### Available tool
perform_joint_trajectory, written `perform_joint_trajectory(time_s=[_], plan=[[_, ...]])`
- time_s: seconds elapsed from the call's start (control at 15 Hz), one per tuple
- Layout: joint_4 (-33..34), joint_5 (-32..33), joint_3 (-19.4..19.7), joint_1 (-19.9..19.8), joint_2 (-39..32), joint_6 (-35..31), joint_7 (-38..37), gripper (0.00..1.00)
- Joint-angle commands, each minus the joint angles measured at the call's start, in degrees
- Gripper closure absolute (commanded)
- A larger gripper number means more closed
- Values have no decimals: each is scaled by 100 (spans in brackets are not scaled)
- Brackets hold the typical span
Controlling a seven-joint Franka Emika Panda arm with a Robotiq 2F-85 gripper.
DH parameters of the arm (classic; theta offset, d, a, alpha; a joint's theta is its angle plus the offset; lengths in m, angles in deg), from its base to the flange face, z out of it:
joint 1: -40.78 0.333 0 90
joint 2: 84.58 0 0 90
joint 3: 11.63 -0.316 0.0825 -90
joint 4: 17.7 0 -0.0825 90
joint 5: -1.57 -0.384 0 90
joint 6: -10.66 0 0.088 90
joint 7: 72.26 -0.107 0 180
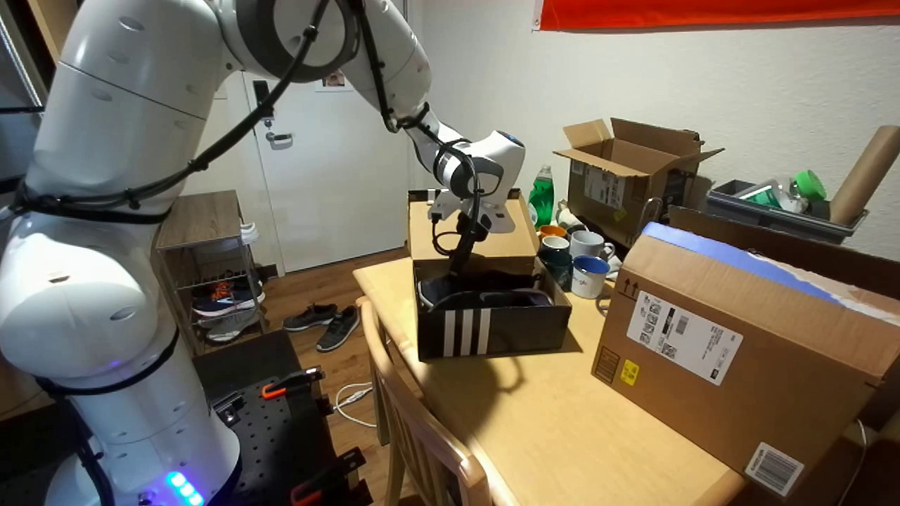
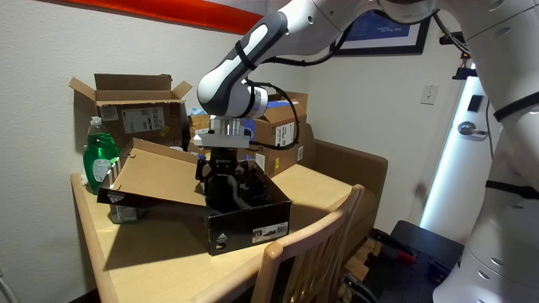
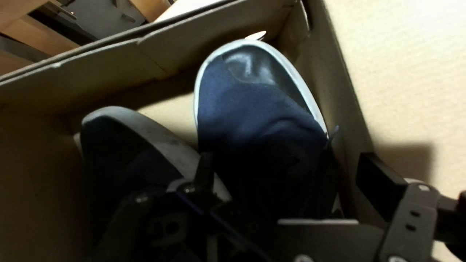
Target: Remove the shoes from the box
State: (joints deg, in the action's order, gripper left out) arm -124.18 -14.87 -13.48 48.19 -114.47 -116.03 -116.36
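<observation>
One wooden table [image 1: 583, 429] holds up a black Adidas shoebox [image 1: 524, 330]. Its lid [image 2: 162, 174] is folded back. Two dark blue shoes [image 3: 251, 105] lie inside it, next to each other. My jaws are spread wide, and in the wrist view one shoe shows between them.
</observation>
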Motion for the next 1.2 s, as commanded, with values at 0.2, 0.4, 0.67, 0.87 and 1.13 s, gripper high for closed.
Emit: perform_joint_trajectory(time_s=[0.2, 0.4, 0.67, 0.87, 1.13], plan=[[250, 2, 28, -10, -106, 291, 25, 10], [294, 0, 31, -19, -145, 297, 35, 22], [374, 12, 36, -18, -213, 333, 34, 17], [444, 11, 38, -19, -254, 384, 31, 33], [588, 9, 36, -22, -341, 479, 33, 47]])
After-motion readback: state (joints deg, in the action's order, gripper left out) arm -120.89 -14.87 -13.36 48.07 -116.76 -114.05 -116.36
